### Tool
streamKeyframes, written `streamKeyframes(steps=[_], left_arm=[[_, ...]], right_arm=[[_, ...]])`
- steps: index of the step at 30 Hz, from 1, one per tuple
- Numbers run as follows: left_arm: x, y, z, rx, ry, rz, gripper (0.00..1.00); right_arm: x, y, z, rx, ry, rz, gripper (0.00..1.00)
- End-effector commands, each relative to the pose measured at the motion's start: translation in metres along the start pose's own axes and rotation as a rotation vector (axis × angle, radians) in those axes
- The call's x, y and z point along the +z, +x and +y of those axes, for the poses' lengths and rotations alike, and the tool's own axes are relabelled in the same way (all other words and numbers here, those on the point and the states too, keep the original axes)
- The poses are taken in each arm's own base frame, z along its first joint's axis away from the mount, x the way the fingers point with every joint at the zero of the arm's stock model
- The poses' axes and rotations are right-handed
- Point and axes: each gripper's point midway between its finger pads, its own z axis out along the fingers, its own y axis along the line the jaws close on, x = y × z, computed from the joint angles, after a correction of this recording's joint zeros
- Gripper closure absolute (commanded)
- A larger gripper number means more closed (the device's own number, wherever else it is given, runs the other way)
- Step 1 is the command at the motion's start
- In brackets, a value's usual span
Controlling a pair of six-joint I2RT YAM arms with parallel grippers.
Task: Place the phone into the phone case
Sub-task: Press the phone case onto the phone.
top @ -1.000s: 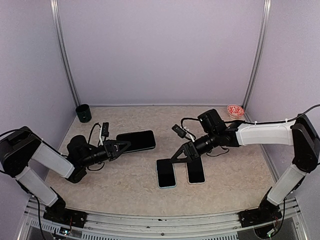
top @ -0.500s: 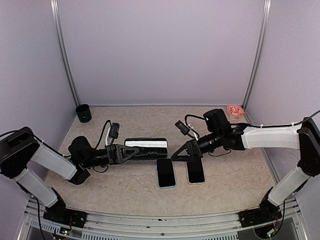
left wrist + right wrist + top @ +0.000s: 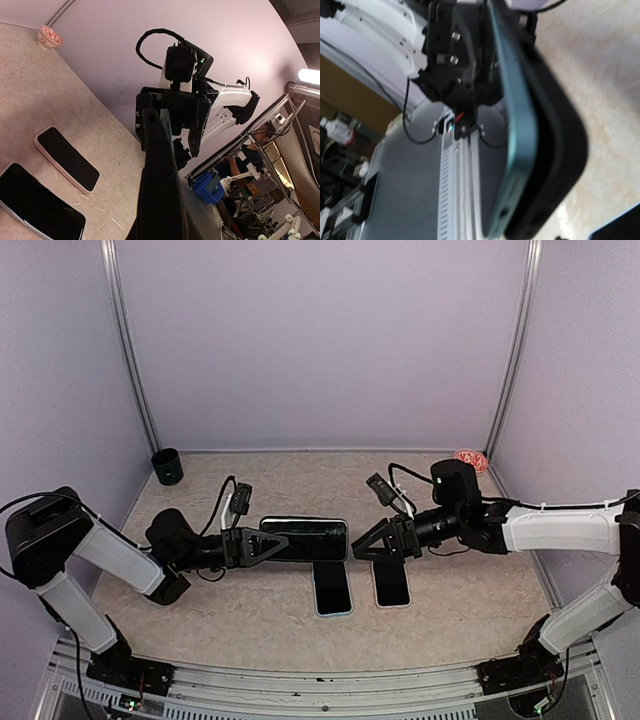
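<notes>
Phone (image 3: pixel 305 538): held off the desk (image 3: pixel 250 612) near its middle, long axis running 9 to 3 o'clock, turned on edge. The right wrist view shows a teal slab lying against a black case (image 3: pixel 555 130). It looks partly seated, but I cannot tell how far.

Handling (judged): the slab is rigid, light and has a slick glass face, so it is liable to slide in a pinch and crack if dropped. The case is a softer shell that flexes at the rim. Best hold is across the thin edges near one end, leaving the corners free to press home.

Left tool (image 3: pixel 272 544): clenched on the phone's 9 o'clock end. Its wrist view shows the black edge rising straight out of the grip.

Right tool (image 3: pixel 358 546): jaws parted, at the phone's 3 o'clock end, nothing gripped. Contact there not resolvable.

Two other slabs lie flat on the desk at 5 o'clock of the held phone, one blue-rimmed (image 3: pixel 332 586) and one white-rimmed (image 3: pixel 392 583), close beside each other.
</notes>
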Motion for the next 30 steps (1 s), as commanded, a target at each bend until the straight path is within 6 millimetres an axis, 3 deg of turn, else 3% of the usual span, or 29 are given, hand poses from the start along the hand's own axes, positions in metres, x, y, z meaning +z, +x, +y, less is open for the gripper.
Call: streamKeyframes(steps=[1,8,13,20,30], left_arm=[[0.012,-0.016,-0.026,0.091,0.097,-0.047,0.92],[0.027,-0.007,-0.03,0.082,0.136,-0.013,0.92],[0.036,-0.005,-0.022,0.079,0.123,0.029,0.92],[0.048,-0.016,-0.006,0.152,0.069,0.076,0.93],[0.048,-0.027,0.01,0.165,0.05,0.111,0.93]], right_arm=[[-0.005,-0.022,-0.004,-0.017,0.035,-0.118,0.38],[-0.006,-0.021,-0.006,-0.006,0.042,-0.137,0.39],[-0.006,-0.015,-0.002,-0.016,0.029,-0.105,0.44],[-0.012,-0.014,0.0,-0.053,0.054,-0.086,0.46],[-0.029,-0.023,0.0,-0.037,0.009,-0.127,0.51]])
